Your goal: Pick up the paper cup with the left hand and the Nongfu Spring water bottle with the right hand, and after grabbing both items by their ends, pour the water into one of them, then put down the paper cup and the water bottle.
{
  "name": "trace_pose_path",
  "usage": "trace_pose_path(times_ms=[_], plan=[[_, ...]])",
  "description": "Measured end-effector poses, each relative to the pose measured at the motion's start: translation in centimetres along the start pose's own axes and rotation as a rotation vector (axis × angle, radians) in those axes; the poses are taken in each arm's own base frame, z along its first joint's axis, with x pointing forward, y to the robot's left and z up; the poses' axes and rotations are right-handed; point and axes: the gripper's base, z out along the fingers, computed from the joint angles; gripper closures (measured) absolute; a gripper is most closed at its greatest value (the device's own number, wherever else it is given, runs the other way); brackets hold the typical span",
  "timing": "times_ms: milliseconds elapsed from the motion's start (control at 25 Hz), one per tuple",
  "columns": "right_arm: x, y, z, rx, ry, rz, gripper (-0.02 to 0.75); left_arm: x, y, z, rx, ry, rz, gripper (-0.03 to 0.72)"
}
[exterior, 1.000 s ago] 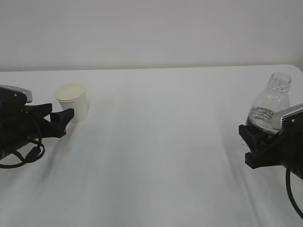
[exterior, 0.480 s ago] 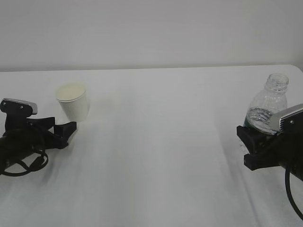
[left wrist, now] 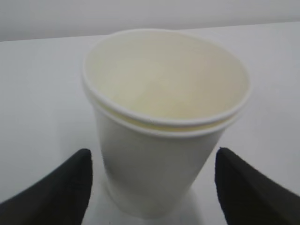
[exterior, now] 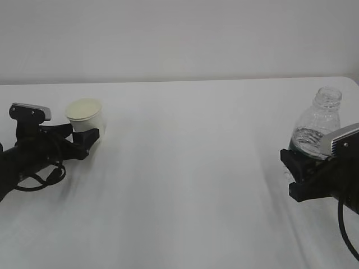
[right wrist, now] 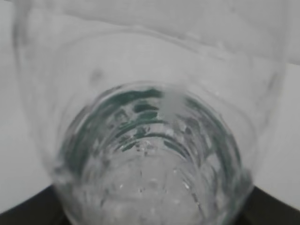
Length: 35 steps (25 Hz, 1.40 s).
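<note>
Left gripper (left wrist: 152, 187) fingers spread, straddling cup (left wrist: 164, 126) base, not yet gripping. Right gripper (exterior: 300, 168) pinches bottle (exterior: 317, 126) low, ready for pouring.

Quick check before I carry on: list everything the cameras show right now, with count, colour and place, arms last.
paper cup: one, cream-white, upright at the left of the table, between the left gripper's fingers; the wrist view shows gaps on both sides.
Nongfu Spring water bottle: one, clear plastic, capless, at the far right, lower part in the right gripper; the label is hidden in the exterior view.
water: clear, some showing in the bottle's lower part.
table: one, white, filling the scene below a pale wall.
left gripper: one, black, open around the cup's lower half, on a black arm with looping cables.
right gripper: one, black, closed on the bottle's lower part, with a grey box beside it.
</note>
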Motion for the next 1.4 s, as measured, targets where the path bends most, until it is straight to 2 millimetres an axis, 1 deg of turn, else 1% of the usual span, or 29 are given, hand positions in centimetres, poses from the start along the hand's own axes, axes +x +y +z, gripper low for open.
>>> trace_pose_path(times_ms=[160,480,760,960,1200,1400], plan=[[0.0,0.0,0.0,0.000,0.000,-0.001,0.317,0.1,-0.1,0.8,0.011,0.005,-0.003,0.096],[0.0,0.0,0.0,0.000,0.000,-0.001,0.317,-1.3,0.5,2.6,0.001,-0.006,0.022,0.096],[0.0,0.0,0.0,0.000,0.000,-0.001,0.318,-1.2,0.9,3.8,0.007,-0.014,0.015,0.097],[0.0,0.0,0.0,0.000,0.000,-0.002,0.318,-1.3,1.0,4.0,0.007,-0.013,0.015,0.105],[0.0,0.0,0.0,0.000,0.000,-0.002,0.318,-1.3,0.9,4.0,0.011,-0.023,0.016,0.179],[0.0,0.0,0.0,0.000,0.000,-0.002,0.318,-1.3,0.7,4.0,0.034,-0.021,0.025,0.187]])
